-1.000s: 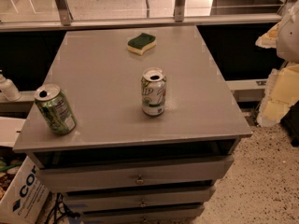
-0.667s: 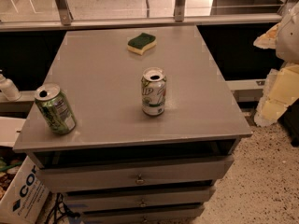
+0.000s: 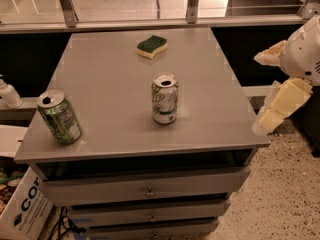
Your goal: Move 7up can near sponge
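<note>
Approaching phase: the reach for the 7up can looks barely begun; nothing is held and the can is untouched.
7up can: stands upright near the middle of the tabletop, opened top up, well apart from the sponge.
Sponge: lies flat near the tabletop's far edge, green side up, beyond the can and slightly to its left.
Gripper: the gripper hangs just off the tabletop's right edge, about level with the 7up can but well apart from it; its jaws stand apart with nothing between them.
Other can: a darker green can stands at the near left corner and is not the one to take.
Next move: by my judgement, the gripper must cross over the tabletop, bring the parted jaws around the can's body, close squarely, then carry it toward the far edge and set it down just beside the sponge without bumping it.
Change from earlier: the gripper has edged slightly toward the tabletop; both cans and the sponge sit where they were.
</note>
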Tool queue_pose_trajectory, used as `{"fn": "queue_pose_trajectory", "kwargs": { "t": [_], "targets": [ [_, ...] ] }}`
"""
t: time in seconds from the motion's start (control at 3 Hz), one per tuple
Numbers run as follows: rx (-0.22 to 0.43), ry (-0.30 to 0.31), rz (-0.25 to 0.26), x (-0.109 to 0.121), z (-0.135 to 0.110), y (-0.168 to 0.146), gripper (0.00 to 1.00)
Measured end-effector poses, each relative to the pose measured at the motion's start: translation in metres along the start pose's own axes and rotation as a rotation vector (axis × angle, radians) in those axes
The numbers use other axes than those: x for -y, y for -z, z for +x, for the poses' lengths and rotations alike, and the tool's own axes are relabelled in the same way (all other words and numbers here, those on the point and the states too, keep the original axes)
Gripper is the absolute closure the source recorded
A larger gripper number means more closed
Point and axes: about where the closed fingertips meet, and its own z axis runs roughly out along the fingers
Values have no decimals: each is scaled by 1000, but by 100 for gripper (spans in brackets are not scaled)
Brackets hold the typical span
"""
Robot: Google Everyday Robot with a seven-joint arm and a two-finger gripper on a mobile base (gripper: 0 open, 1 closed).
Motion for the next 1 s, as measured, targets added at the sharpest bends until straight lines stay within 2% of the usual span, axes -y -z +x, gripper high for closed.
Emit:
{"fn": "queue_pose_trajectory", "kwargs": {
  "t": [0.33,1.0],
  "targets": [
    [152,-22,-62,-1,-9,-28,0],
    [412,-6,-178,-20,-45,-66,0]
  ]
}}
